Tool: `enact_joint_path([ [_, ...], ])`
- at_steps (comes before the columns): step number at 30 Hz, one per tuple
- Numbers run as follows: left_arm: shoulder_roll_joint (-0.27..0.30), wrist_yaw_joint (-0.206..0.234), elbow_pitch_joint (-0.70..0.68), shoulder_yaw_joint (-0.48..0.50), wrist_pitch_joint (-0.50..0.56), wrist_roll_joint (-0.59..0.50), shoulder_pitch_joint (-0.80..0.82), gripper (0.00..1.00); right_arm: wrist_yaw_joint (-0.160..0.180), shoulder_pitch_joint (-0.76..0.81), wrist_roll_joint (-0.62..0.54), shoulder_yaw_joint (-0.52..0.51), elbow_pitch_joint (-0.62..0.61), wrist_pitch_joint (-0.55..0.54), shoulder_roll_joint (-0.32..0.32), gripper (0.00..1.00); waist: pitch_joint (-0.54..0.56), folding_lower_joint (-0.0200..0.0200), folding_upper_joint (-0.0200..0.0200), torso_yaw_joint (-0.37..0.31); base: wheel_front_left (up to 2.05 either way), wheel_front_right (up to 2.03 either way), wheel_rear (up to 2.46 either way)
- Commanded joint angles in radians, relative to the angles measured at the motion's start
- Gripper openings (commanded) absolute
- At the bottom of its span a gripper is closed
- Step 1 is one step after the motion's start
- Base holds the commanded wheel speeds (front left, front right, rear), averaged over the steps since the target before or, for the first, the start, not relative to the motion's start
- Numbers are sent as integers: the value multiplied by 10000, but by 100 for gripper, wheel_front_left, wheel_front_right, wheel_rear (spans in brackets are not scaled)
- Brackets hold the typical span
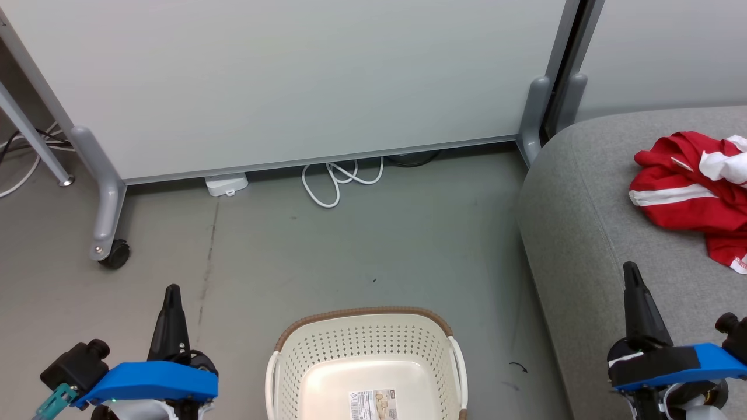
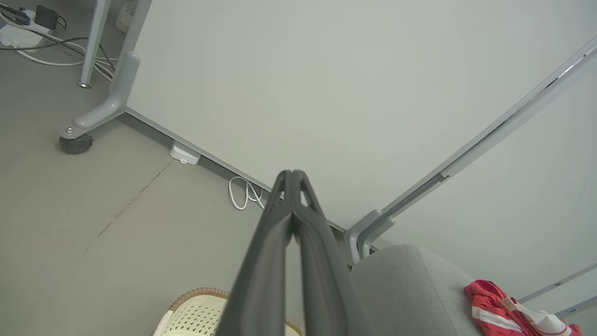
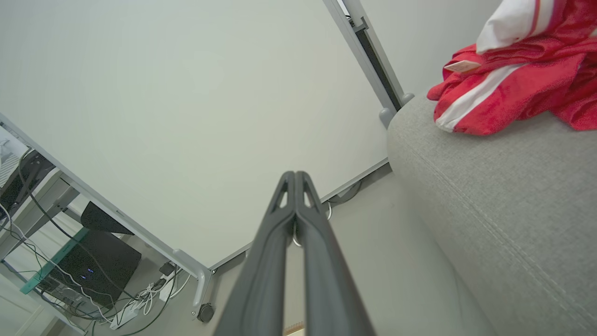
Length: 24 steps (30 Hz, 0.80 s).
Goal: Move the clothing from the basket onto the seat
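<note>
Clothing (image 1: 694,198): bright-red fabric with white stripes and a white patch, heaped in a crumpled pile on the seat (image 1: 583,245); it lies toward the far right of the head view and is cut off by that view's right edge.
Clothing writing: a small pale tag (image 3: 459,66) sticks out of the folds. The white trim at the near hem carries red marks too small to read.
Seat: light-grey upholstery with a rounded edge, standing on the floor (image 1: 350,251) just right of the basket (image 1: 362,341). Its far corner is near a grey foot of the panel (image 1: 292,81).
Basket: cream perforated walls, brown woven-look rim and white side handles. It stands on the floor at the near middle of the head view, well apart from the clothing, and its smooth bottom is showing.
Basket label (image 1: 373,404): a white sticker on the bottom with dark small print and a beige picture. None of the print can be read.
Left tool (image 1: 172,290): dark fingers pressed together with tips touching, gripping nothing. It hangs over the floor left of the basket.
Right tool (image 1: 630,271): fingers together likewise, gripping nothing. It is over the near part of the seat, apart from the clothing.
Panel: plain pale surface in a grey frame, on legs with a black castor (image 1: 114,254).
Floor: grey. A coiled white cable (image 1: 332,181) and a small white box (image 1: 226,184) lie at the panel's lower edge.
</note>
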State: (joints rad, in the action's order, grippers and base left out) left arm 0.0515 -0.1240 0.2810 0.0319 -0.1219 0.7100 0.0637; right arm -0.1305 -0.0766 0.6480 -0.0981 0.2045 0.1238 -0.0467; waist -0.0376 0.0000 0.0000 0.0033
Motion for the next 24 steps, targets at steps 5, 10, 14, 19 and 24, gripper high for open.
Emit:
enact_joint_path([
  [5, 19, -35, -184, 138, 249, 956, 303, 0, -2, -203, 1039, -29, -61, -236, -42, 0, 21, 0, 0, -2, 0, 0, 0],
  [10, 17, -40, -202, 194, 420, 1613, 323, 0, -2, -222, 1740, -42, -25, -412, -43, 0, 39, 0, 0, -4, 0, 0, 0],
  [14, 16, -44, -216, 241, 554, 2112, 342, 0, -2, -238, 2273, -50, 2, -545, -44, 0, 54, 0, 0, -5, 0, 0, 0],
  [19, 14, -48, -230, 286, 683, 2592, 352, 0, -2, -251, 2785, -60, 29, -680, -45, 0, 69, 0, 0, -7, 0, 0, 0],
  [24, 12, -53, -244, 341, 837, 3167, 368, 0, -2, -268, 3399, -70, 63, -828, -46, 0, 87, 0, 0, -9, 0, 0, 0],
])
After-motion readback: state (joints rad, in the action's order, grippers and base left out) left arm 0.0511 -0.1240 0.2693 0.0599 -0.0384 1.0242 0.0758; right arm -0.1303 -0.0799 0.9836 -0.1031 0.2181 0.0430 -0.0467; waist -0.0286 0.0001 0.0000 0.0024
